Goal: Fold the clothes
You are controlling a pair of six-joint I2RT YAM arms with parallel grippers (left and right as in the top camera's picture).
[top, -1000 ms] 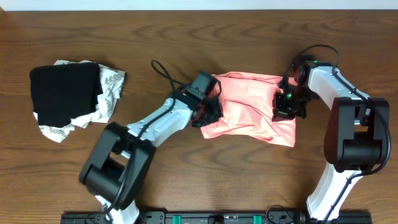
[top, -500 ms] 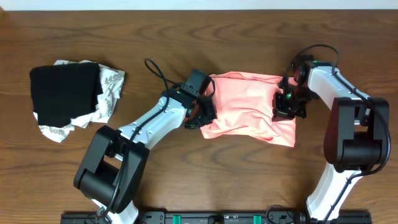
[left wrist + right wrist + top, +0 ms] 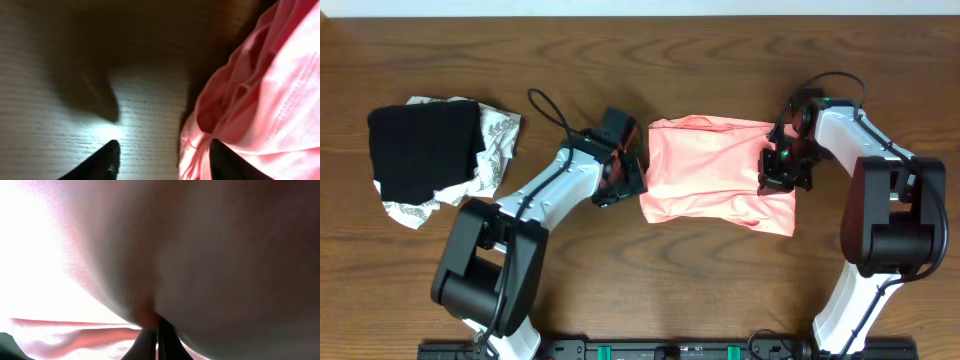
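The clothes (image 3: 720, 180), a salmon-pink T-shirt, lie in a folded rectangle on the wooden table right of centre. My left gripper (image 3: 632, 172) stands open just off the shirt's left edge. In the left wrist view the gripper (image 3: 167, 161) has bare table between its fingers, and one fingertip (image 3: 225, 160) overlaps the rumpled pink hem (image 3: 260, 90). My right gripper (image 3: 785, 168) sits on the shirt's right side. In the right wrist view its gripper (image 3: 156, 339) is shut, with pink fabric (image 3: 210, 255) bunched at the tips and filling the view.
A black folded garment (image 3: 425, 145) lies on a white patterned cloth (image 3: 498, 140) at the far left. Bare wooden table (image 3: 640, 280) stretches along the front, between the two arm bases.
My left gripper has opened, let go of the shirt's left edge and drawn back to the left. The shirt now lies flatter. The right arm has not moved.
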